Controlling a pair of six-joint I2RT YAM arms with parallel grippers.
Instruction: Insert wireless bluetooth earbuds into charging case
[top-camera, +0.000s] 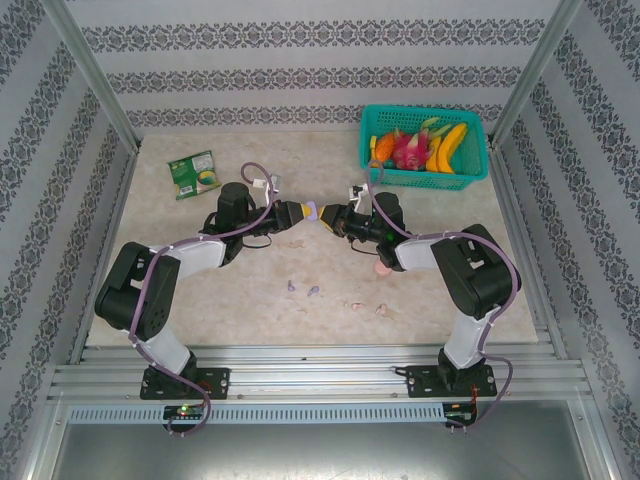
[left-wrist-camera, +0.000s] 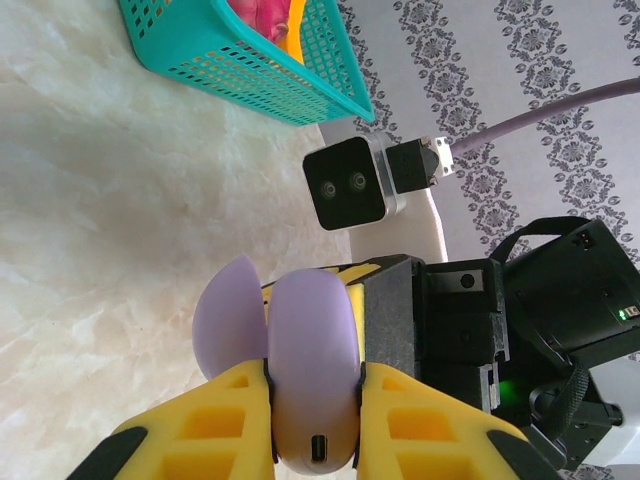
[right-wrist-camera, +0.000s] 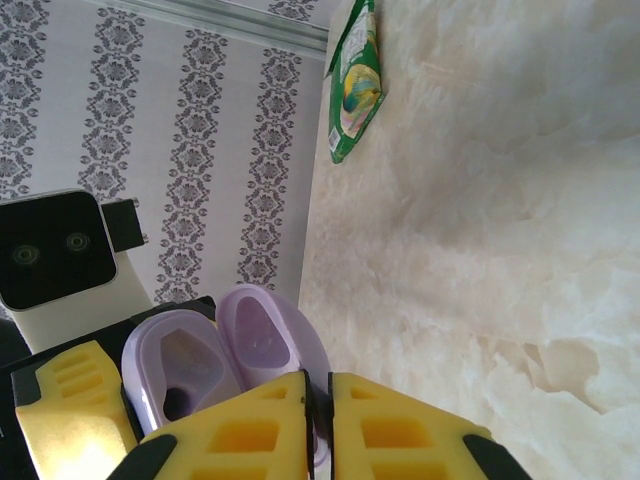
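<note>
You've got two matching arms, left arm and right arm: black joint housings, white link shells, black bases at bottom of frame. Lilac cable upper right. Yellow ribbed fingers, black-tipped. White-bodied, black-faced wrist camera; green LED.

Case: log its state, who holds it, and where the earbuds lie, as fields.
case: lilac, lid open, off the table
left pincer: shut on case
right pincer: jaws almost together at case rim; grip unclear
earbuds: loose on table, nearer the arm bases
basket: far right corner, holds fruit
</note>
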